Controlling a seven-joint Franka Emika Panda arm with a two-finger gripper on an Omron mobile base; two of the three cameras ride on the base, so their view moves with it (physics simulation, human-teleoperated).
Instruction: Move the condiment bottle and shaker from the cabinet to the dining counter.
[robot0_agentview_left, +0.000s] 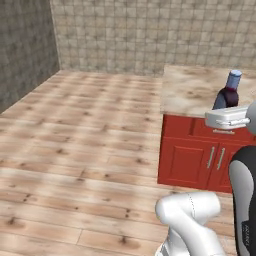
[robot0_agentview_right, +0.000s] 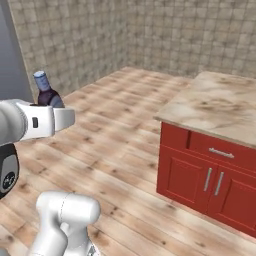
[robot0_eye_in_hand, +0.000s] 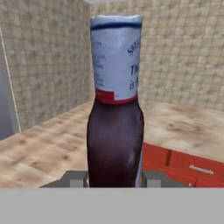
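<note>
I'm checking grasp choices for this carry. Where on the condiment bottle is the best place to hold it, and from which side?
Grip the condiment bottle on its wide dark body, coming in level from the side. It stands upright, the body gives broad opposite walls, and the neck is narrow. The gripper is already clamped there, low on the body.

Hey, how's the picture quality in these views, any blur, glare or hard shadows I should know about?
Hand view: condiment bottle looms large and soft-edged, its label print too blurry to read fully. Left base view: flat even light, no glare on the dining counter, and the wooden floor looks coarse. Right base view: equally even, no hard shadows.
</note>
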